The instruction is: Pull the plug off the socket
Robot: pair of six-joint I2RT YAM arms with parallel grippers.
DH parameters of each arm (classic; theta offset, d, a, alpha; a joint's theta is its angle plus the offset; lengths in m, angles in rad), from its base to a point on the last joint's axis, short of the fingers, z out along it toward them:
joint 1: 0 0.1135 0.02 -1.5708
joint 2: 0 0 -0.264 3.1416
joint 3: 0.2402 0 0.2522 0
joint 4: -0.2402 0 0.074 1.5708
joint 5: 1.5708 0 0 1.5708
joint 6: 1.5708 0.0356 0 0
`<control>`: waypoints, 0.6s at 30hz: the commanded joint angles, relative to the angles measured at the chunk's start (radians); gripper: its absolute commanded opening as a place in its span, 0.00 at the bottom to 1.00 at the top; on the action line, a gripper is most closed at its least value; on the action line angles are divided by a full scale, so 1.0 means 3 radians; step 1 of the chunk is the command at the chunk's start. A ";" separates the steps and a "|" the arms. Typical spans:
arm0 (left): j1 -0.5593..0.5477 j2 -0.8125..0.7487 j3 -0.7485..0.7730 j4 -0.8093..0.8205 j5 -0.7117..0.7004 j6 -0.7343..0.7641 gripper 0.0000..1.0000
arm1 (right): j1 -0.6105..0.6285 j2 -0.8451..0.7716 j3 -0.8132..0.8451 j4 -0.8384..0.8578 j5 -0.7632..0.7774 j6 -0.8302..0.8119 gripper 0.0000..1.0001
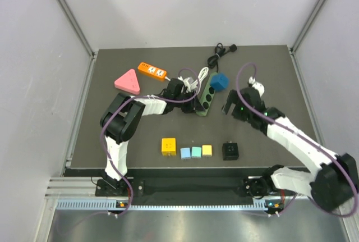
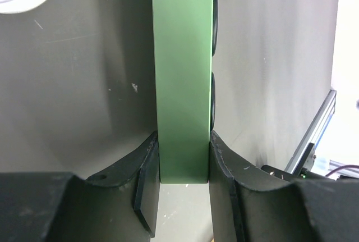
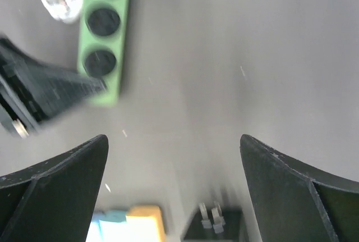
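Observation:
The green socket strip (image 1: 206, 97) lies slanted in the middle of the table. My left gripper (image 1: 194, 106) is shut on its near end, and the left wrist view shows both pads pressed against the green socket strip (image 2: 183, 73) with the left gripper (image 2: 184, 138) round it. Three empty sockets show on the green socket strip (image 3: 103, 34). A blue plug (image 1: 220, 81) sits at its far end; I cannot tell whether it is seated. A black plug (image 1: 230, 150) lies prongs up near the front, also seen as the black plug (image 3: 216, 223). My right gripper (image 1: 231, 109) (image 3: 174, 141) hangs open and empty.
An orange power strip (image 1: 152, 71) and a pink triangle (image 1: 127, 81) lie at the back left. A white plug with cord (image 1: 188, 80) is beside the green strip, and a black cable (image 1: 221, 53) lies behind. Yellow, blue and teal blocks (image 1: 188, 150) line the front.

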 commanded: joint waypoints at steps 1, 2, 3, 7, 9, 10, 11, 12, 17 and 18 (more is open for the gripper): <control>-0.0094 0.0043 -0.0165 -0.0190 -0.0016 0.0067 0.00 | -0.0423 0.0595 0.0464 0.0400 -0.1039 -0.0500 1.00; -0.0099 0.0033 -0.0191 -0.0190 -0.0026 0.0066 0.00 | -0.0570 0.0714 0.0551 0.0492 -0.1298 -0.0515 1.00; -0.0114 0.0002 -0.0196 -0.0185 -0.0031 0.0061 0.00 | -0.0633 0.0822 0.0684 0.0574 -0.1387 -0.0521 1.00; -0.0155 -0.0054 -0.0252 -0.0195 -0.0062 0.0061 0.00 | -0.0873 0.1373 0.0946 0.0896 -0.1858 -0.0378 1.00; -0.0170 -0.0080 -0.0268 -0.0205 -0.0077 0.0066 0.00 | -0.0960 0.1528 0.1058 0.1069 -0.2016 -0.0306 1.00; -0.0171 -0.0085 -0.0273 -0.0216 -0.0082 0.0072 0.00 | -0.0976 0.1665 0.1094 0.1106 -0.2017 -0.0270 1.00; -0.0171 -0.0090 -0.0278 -0.0221 -0.0082 0.0077 0.00 | -0.0996 0.1737 0.1145 0.1101 -0.2007 -0.0265 1.00; -0.0171 -0.0105 -0.0288 -0.0226 -0.0093 0.0082 0.00 | -0.1011 0.1799 0.1237 0.1101 -0.2012 -0.0260 1.00; -0.0176 -0.0136 -0.0288 -0.0257 -0.0103 0.0097 0.00 | -0.1047 0.2121 0.1421 0.1127 -0.1981 -0.0199 1.00; -0.0176 -0.0141 -0.0283 -0.0257 -0.0098 0.0097 0.00 | -0.1057 0.2182 0.1462 0.1106 -0.1961 -0.0193 1.00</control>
